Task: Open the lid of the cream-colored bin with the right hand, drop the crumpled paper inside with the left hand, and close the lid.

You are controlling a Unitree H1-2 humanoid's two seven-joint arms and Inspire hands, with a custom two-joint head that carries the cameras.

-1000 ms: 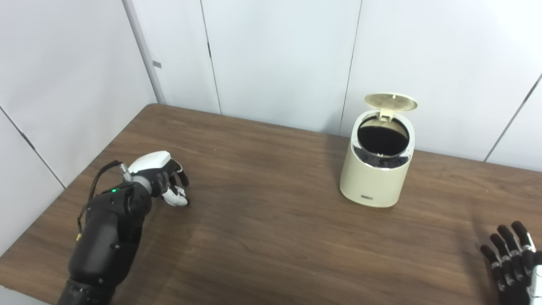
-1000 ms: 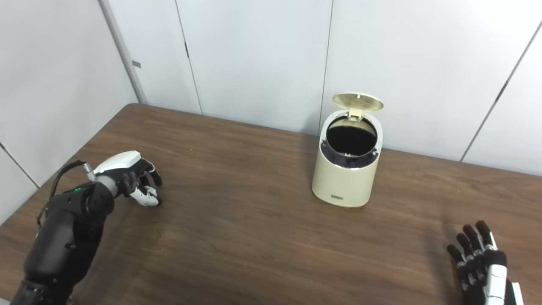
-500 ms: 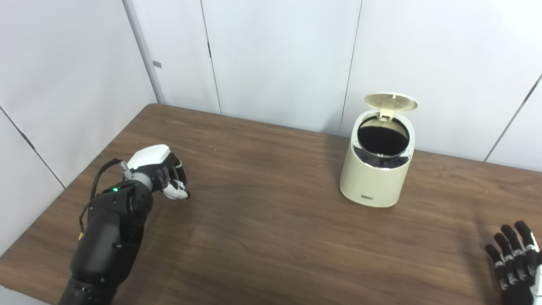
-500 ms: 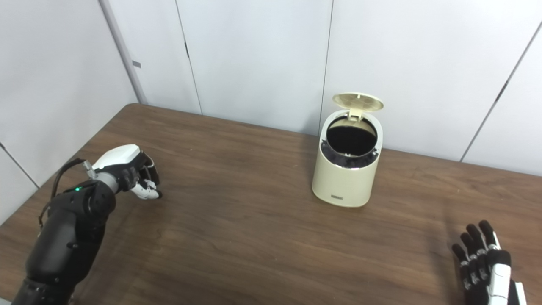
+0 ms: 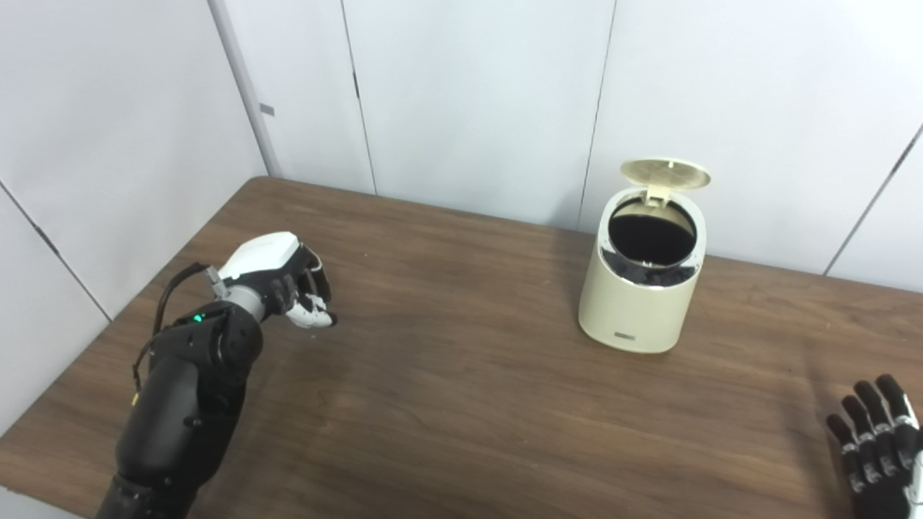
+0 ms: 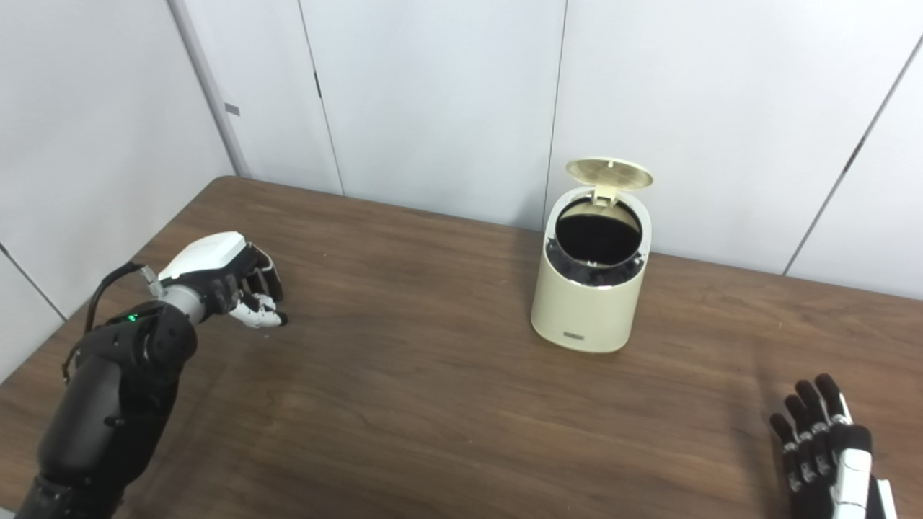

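The cream-colored bin (image 5: 638, 295) stands at the back right of the table. Its round lid (image 5: 665, 173) is tipped up, and the dark inside shows. My left hand (image 5: 285, 285) hovers over the table's left side, far from the bin. Its fingers are curled shut on a small white crumpled paper (image 5: 308, 317), which they mostly hide. At the bottom right corner, my right hand (image 5: 876, 450) is open with fingers spread, well short of the bin.
The brown wooden table (image 5: 461, 404) runs back to white wall panels (image 5: 476, 101) just behind the bin. Its left edge slants close to my left arm.
My left hand has risen off the table and moved slightly right with the paper in it. My right hand has stayed about where it was. The bin has not moved.
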